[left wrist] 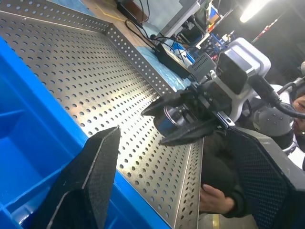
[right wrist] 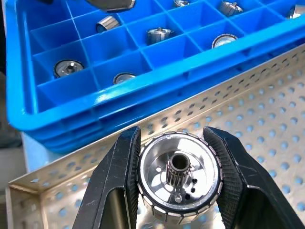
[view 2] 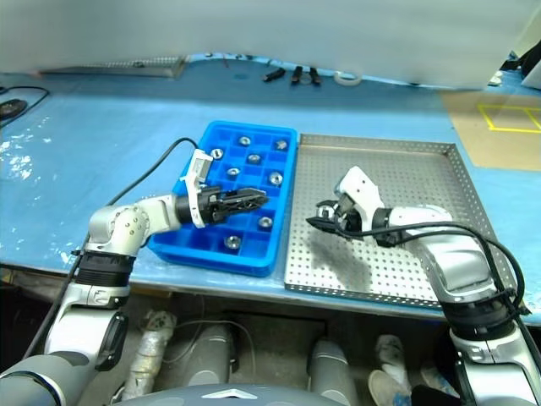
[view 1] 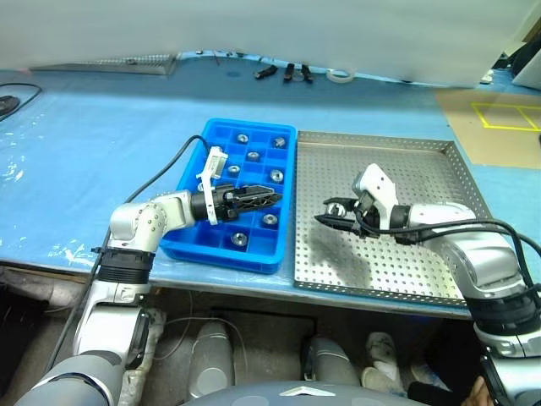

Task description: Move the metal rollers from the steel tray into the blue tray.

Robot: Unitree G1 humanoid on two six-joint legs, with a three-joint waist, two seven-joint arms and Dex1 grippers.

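On the blue-covered table (view 1: 76,144), the left gripper (view 1: 269,200) reaches in level over the blue tray (view 1: 196,184), its two black fingers spread apart with nothing between them. Under and around it, the tray's square compartments hold metal rollers (view 1: 277,176), one to a cell, scattered through the grid with several cells bare. The blue tray lies just beside the steel tray (view 1: 423,161), their long rims running side by side. Over the near-left part of the steel tray's perforated floor hangs the right gripper (view 1: 331,211), pointing toward the blue tray and tilted a little downward. Its fingers are clamped on a single roller (right wrist: 178,175), a shiny ring with a toothed hub in its dark centre hole and a ribbed outer edge; the roller is lifted clear of the holes below it. In the right wrist view the pads (right wrist: 121,162) press against the roller's opposite sides.
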